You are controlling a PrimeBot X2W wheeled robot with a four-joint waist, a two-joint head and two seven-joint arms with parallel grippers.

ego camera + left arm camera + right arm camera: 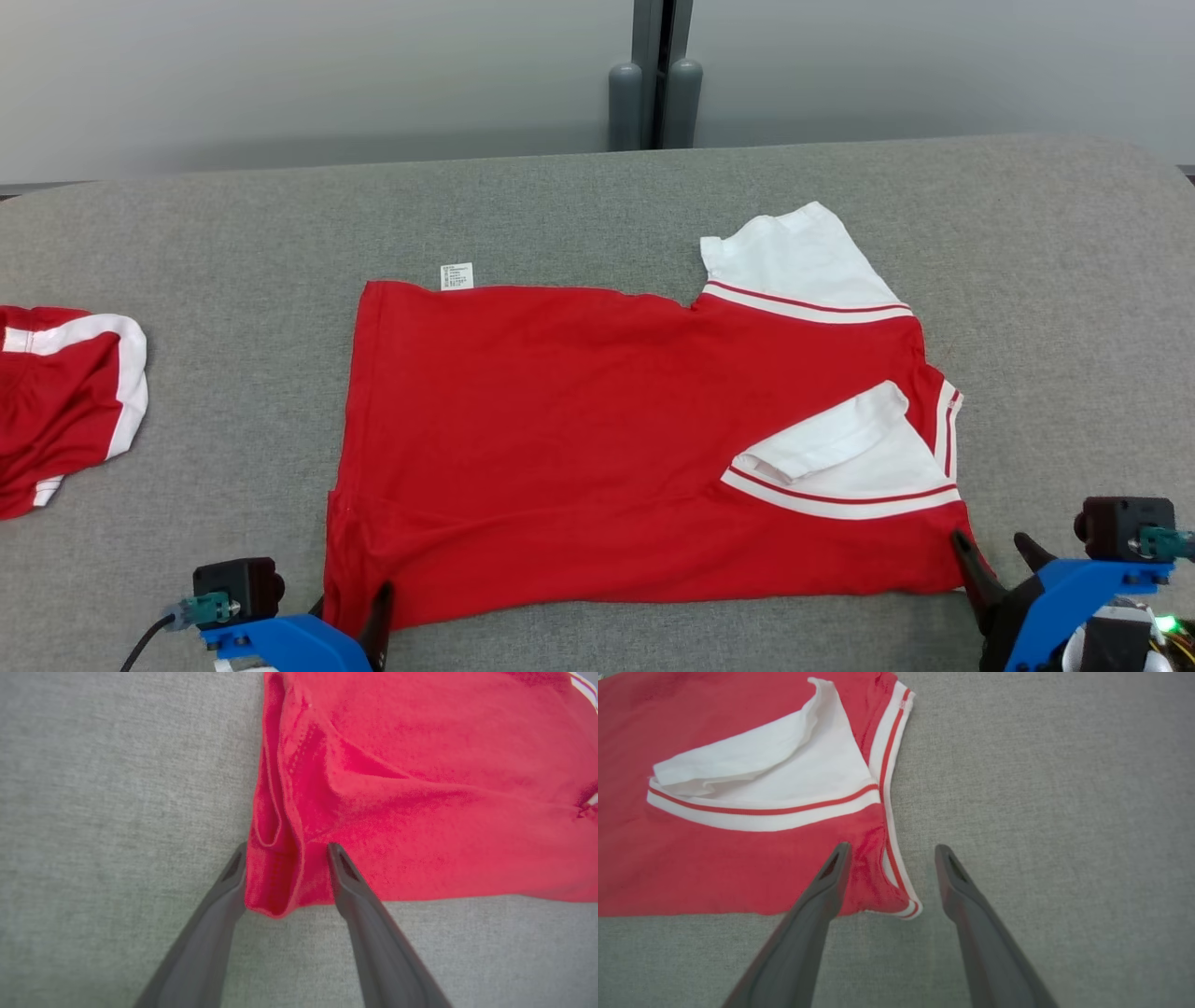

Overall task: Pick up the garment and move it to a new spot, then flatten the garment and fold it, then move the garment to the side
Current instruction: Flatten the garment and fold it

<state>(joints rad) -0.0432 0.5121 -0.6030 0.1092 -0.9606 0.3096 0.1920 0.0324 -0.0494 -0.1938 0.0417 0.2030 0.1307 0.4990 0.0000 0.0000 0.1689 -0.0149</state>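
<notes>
The garment [579,420] is a red T-shirt with white sleeves, lying mostly flat on the grey padded table [597,205] with its hem to the left. One white sleeve [840,448] is folded over the body; the other sleeve [803,261] points away. My left gripper [350,611] is open at the near-left hem corner, and in the left wrist view its fingers [348,877] straddle that bunched corner [275,886]. My right gripper [990,551] is open at the near-right corner, whose striped edge [892,877] lies between the fingertips [836,868].
A second red-and-white garment [56,401] lies crumpled at the table's left edge. A small white care label [456,276] sticks out at the shirt's far-left edge. Bare grey table [1041,788] stretches to the right of the shirt. Grey posts [653,93] stand against the wall behind.
</notes>
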